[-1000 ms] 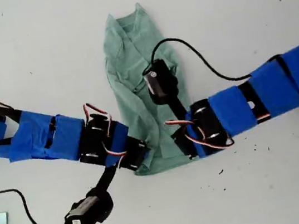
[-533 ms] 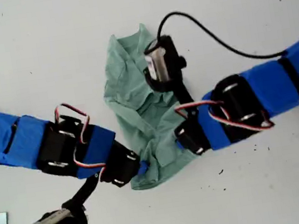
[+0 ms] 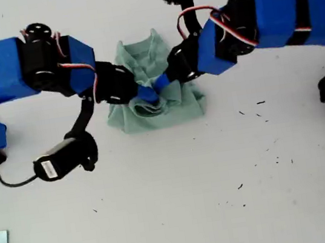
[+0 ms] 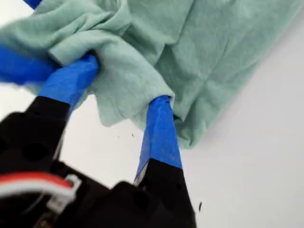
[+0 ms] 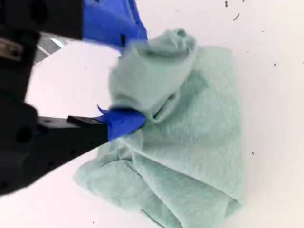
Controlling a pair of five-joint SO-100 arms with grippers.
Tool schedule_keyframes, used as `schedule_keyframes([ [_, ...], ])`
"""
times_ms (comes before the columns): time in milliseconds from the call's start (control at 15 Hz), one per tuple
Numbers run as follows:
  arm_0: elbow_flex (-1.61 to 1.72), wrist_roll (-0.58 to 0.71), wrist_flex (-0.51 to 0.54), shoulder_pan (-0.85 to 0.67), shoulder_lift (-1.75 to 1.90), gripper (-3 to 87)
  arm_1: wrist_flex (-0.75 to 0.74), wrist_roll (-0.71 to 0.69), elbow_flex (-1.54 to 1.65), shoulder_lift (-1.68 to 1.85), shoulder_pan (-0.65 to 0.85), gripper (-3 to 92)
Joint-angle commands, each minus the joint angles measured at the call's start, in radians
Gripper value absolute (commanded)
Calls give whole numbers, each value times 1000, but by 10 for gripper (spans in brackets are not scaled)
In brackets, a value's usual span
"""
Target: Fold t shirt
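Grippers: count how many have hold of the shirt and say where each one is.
2. My first gripper and my second gripper each pinch a bunch of the shirt. In the exterior view the two meet nose to nose over its middle, at top centre.

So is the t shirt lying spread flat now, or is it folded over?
Folded over, not yet neat. The t shirt is a short bunched bundle, with a lifted fold pinched by my first hand and my second hand.
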Motion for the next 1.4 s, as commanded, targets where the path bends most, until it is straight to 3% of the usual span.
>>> schedule_keyframes([
  [0, 207, -32, -83, -147, 428, 284, -247, -25, 225, 385, 115, 218],
  [67, 347, -20, -133, -221, 589, 279, -408, 12, 491, 598, 172, 218],
  [267, 736, -32, -164, -334, 908, 274, -426, 71, 1062, 1253, 304, 218],
  [467, 1051, -97, -268, -293, 1150, 250, -190, 103, 1353, 1790, 253, 232],
  [600, 1273, -156, -316, -241, 1341, 222, -28, 138, 1411, 1833, 213, 245],
  [733, 1532, -252, -313, -147, 1700, 54, 46, 178, 1520, 1833, 184, 196],
  [800, 1664, -341, -247, -78, 1956, -1, 91, 201, 1586, 1833, 179, 175],
  [933, 1773, -454, -175, 25, 1976, 10, 92, 282, 1749, 1833, 181, 103],
  [1000, 1835, -454, -238, 61, 1997, 30, 112, 339, 1772, 1810, 206, 88],
  [1133, 1850, -457, -210, 103, 1999, 105, 109, 179, 1772, 1829, 209, 90],
  [1200, 1844, -373, -190, 97, 1999, 114, 109, -94, 1772, 1829, 201, 90],
  [1267, 1847, -368, -193, 104, 1999, 115, 118, -190, 1767, 1830, 178, 81],
  [1333, 1847, -368, -193, 112, 1999, 115, 120, -189, 1767, 1830, 164, 80],
])
